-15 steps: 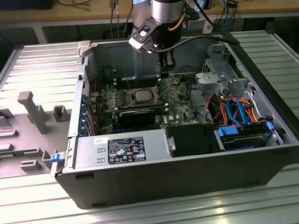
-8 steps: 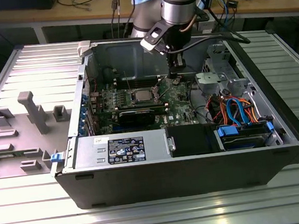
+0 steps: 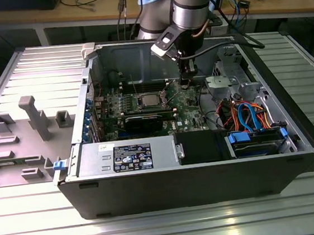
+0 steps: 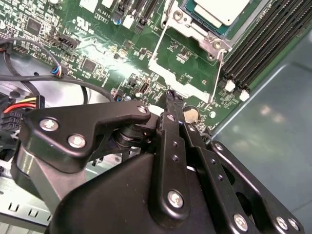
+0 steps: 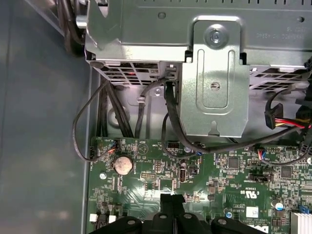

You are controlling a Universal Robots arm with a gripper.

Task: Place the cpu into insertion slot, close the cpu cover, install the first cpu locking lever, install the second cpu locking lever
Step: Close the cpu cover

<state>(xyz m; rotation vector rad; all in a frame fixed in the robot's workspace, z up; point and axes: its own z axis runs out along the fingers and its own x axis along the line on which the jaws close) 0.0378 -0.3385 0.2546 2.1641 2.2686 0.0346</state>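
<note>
I judge cover-closing is in hand: the dull silver-grey square cpu (image 4: 219,9) sits in the silver-rimmed insertion slot (image 4: 202,39), the thin silvery cpu cover (image 4: 155,53) lies flipped open, and my black gripper (image 4: 171,97), clenched on nothing, hovers just beside the cover's free edge, which calls for a careful nudge.

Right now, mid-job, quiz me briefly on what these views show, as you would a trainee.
1. True or false: the cpu sits in the insertion slot.
2. The cpu cover is: A) closed over the chip; B) swung open beside the slot; C) missing altogether.
3. Fill in: the gripper, close to the cover's free edge, has its fingers ___.
Key: 1 true; 2 B; 3 shut.
</note>
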